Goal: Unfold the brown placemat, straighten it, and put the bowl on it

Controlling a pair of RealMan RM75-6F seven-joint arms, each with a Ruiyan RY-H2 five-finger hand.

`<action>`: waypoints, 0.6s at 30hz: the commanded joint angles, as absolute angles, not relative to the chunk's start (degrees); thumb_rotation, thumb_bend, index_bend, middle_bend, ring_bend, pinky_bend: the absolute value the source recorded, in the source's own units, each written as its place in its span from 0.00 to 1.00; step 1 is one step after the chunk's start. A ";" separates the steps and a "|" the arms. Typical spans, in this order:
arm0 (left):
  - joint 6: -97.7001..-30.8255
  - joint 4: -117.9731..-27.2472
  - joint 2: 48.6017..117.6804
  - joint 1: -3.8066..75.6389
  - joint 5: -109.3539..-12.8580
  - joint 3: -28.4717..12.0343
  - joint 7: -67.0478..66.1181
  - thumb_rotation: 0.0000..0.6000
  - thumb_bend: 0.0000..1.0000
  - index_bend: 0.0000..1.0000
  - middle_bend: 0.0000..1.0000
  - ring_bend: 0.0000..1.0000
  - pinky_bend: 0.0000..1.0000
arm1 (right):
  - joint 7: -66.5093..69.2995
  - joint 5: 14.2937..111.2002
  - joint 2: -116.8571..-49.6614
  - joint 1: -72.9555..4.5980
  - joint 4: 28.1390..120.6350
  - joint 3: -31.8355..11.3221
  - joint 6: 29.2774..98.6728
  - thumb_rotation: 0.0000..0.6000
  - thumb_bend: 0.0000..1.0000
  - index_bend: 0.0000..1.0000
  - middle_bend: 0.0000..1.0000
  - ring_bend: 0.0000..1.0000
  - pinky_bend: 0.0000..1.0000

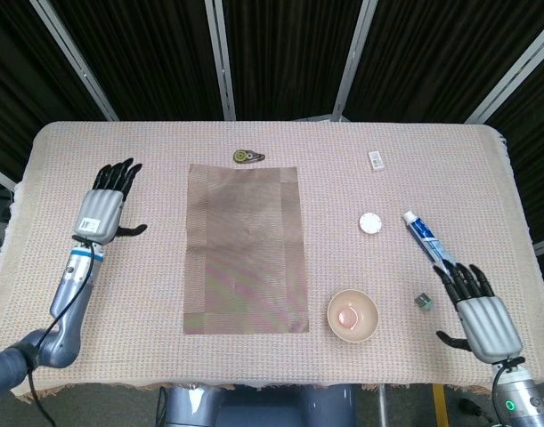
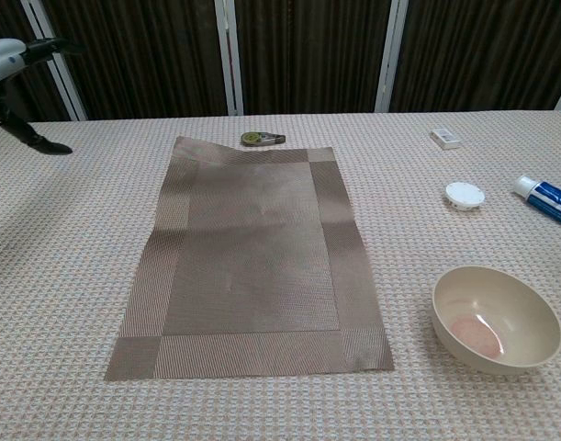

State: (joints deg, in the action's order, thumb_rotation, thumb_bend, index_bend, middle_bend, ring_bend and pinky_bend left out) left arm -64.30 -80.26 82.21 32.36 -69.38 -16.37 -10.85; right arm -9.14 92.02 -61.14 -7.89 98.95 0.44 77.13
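The brown placemat (image 1: 244, 248) (image 2: 251, 254) lies fully unfolded and flat in the middle of the table. The beige bowl (image 1: 353, 316) (image 2: 496, 318) stands on the tablecloth to the right of the mat's near corner, apart from it. My left hand (image 1: 103, 205) (image 2: 18, 61) hovers well left of the mat, fingers spread, holding nothing. My right hand (image 1: 483, 315) is at the near right edge, right of the bowl, fingers spread and empty; the chest view does not show it.
A tape measure (image 1: 247, 157) (image 2: 262, 139) lies just beyond the mat's far edge. A white round lid (image 1: 371, 222) (image 2: 465, 195), a toothpaste tube (image 1: 429, 243) (image 2: 546, 200), a small white box (image 1: 376, 160) (image 2: 444, 139) and a small dark cube (image 1: 423, 302) are scattered on the right.
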 commanded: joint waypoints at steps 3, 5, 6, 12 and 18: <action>-78.39 -100.82 72.58 20.34 -68.08 -9.22 -24.97 1.00 0.00 0.00 0.00 0.00 0.00 | -10.04 96.56 -61.87 -10.99 98.47 3.60 71.45 1.00 0.00 0.00 0.00 0.00 0.00; -80.27 -103.12 71.62 18.97 -68.70 -8.12 -26.32 1.00 0.00 0.00 0.00 0.00 0.00 | -10.44 97.56 -62.33 -11.75 98.14 4.04 70.25 1.00 0.00 0.01 0.00 0.00 0.00; -81.44 -104.39 71.09 18.17 -69.14 -7.58 -26.90 1.00 0.00 0.00 0.00 0.00 0.00 | -10.64 98.13 -62.64 -12.27 97.85 4.26 69.48 1.00 0.00 0.02 0.00 0.00 0.00; -84.40 -107.57 69.37 15.80 -71.63 -5.88 -26.64 1.00 0.00 0.00 0.00 0.00 0.00 | -12.41 99.74 -64.69 -14.78 96.09 4.49 66.02 1.00 0.00 0.06 0.00 0.00 0.00; -84.88 -107.32 68.31 15.23 -72.84 -5.87 -24.91 1.00 0.00 0.00 0.00 0.00 0.00 | -15.05 99.74 -68.09 -17.27 93.97 4.29 61.64 1.00 0.00 0.08 0.00 0.00 0.00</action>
State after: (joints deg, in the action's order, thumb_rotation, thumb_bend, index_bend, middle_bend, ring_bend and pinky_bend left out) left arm -84.83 -107.43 68.53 15.34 -72.70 -5.78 -25.27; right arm -14.11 99.82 -67.01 -16.43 94.76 4.44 62.83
